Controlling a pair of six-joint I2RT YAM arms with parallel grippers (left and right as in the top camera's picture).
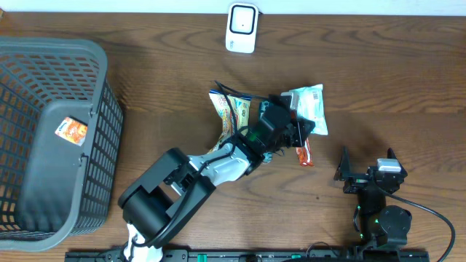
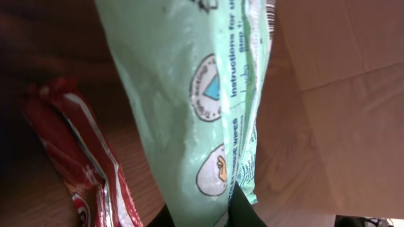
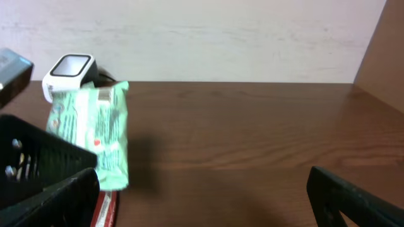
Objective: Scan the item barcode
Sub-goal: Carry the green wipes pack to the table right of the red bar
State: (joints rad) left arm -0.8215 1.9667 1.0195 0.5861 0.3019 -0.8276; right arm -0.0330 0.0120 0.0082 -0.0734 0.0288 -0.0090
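Jaws of the left gripper (image 1: 301, 130) are clenching the green wipes packet (image 2: 189, 94) — jaws of the right gripper (image 1: 366, 169) are standing released.

Right claw (image 3: 199, 183): both dark fingers low in the frame, set wide apart, nothing between them.

Table (image 3: 265, 126): brown wood, running back to a pale wall (image 3: 221, 38).

White scanner (image 3: 71, 69): at the table's far edge, left, against the wall.

Green wipes pack (image 3: 95, 135): on end just in front of the scanner, print too blurred to read. Its lower left is hidden behind a black arm part (image 3: 35, 151).

Red packet (image 3: 104, 211): below the pack, mostly cut off.
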